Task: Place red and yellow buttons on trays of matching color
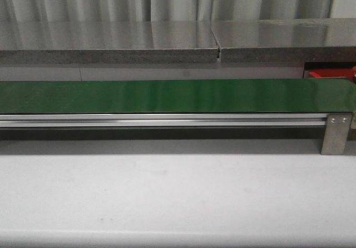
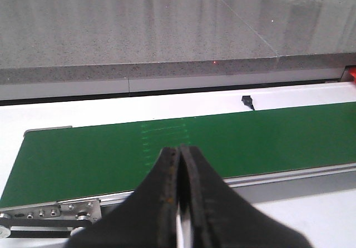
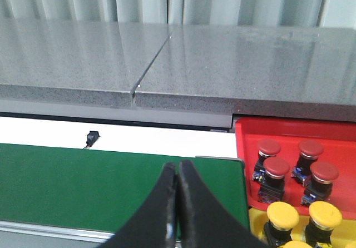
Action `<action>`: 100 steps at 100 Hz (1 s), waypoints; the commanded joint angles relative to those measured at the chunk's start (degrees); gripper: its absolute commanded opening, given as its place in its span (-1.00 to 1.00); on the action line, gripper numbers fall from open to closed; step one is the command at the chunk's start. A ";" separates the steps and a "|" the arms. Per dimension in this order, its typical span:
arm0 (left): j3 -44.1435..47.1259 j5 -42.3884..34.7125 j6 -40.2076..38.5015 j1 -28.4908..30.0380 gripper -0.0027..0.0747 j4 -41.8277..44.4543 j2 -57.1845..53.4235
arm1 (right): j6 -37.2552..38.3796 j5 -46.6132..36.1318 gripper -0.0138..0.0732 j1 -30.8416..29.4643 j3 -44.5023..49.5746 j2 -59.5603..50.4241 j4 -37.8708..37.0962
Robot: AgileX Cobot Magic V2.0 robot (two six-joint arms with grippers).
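White table: it sits closest in the front view (image 1: 167,198). It is flat and pale.
Metal rail: a shiny silver bar (image 1: 161,120) runs along the near edge of the belt. A small metal bracket (image 1: 336,132) holds its right end.
Green belt: a long green strip (image 1: 167,95) goes from side to side across the table, just behind the rail.
Left gripper: its two black fingers are pressed together with nothing between them (image 2: 179,158). It hangs over the near edge of the green belt, close to the belt's left end.
Right gripper: its two black fingers are pressed together too, with nothing between them (image 3: 177,173). It hangs over the green belt, close to the belt's right end.
Yellow buttons: two show well (image 3: 282,214), with the edge of another low down. They stand in the yellow tray (image 3: 256,217), just past the belt's right end.
Red buttons: four of them (image 3: 276,168) stand in the red tray (image 3: 245,137). The red tray touches the far side of the yellow tray.
Small black part: it sits on the white strip behind the belt (image 3: 92,137).
Grey counter: a speckled stone top (image 1: 111,42) lies behind the belt. A thin seam splits it in two.
Curtain: pale folds (image 1: 83,0) hang at the very back.
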 commanded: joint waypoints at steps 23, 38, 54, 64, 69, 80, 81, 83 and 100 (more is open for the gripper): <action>-1.46 -3.87 -0.14 -0.41 -0.98 -1.55 0.28 | -0.60 -1.44 -0.85 0.02 6.94 -9.88 -0.08; -1.46 -3.87 -0.14 -0.41 -0.98 -1.55 0.28 | 15.16 0.85 -0.85 0.02 9.88 -13.33 -19.87; -1.46 -3.87 -0.14 -0.41 -0.98 -1.55 0.28 | 48.07 -0.25 -0.85 0.02 11.56 -17.51 -53.23; -1.46 -3.87 -0.14 -0.41 -0.98 -1.55 0.28 | 60.71 -9.21 -0.85 0.02 14.96 -19.46 -65.24; -1.46 -3.87 -0.14 -0.41 -0.98 -1.55 0.28 | 63.37 -14.09 -0.85 0.02 17.19 -20.12 -68.38; -1.46 -3.87 -0.14 -0.41 -0.98 -1.55 0.28 | 63.98 -17.43 -0.85 0.02 21.24 -21.98 -68.67; -1.46 -3.87 -0.14 -0.41 -0.98 -1.55 0.28 | 63.98 -17.34 -0.85 0.02 21.55 -22.39 -68.68; -1.46 -3.87 -0.14 -0.41 -0.98 -1.55 0.28 | 63.98 -17.01 -0.85 0.02 21.88 -22.80 -68.68; -1.46 -3.87 -0.14 -0.41 -0.98 -1.55 0.28 | 63.92 -11.68 -0.85 -0.09 23.60 -27.57 -68.82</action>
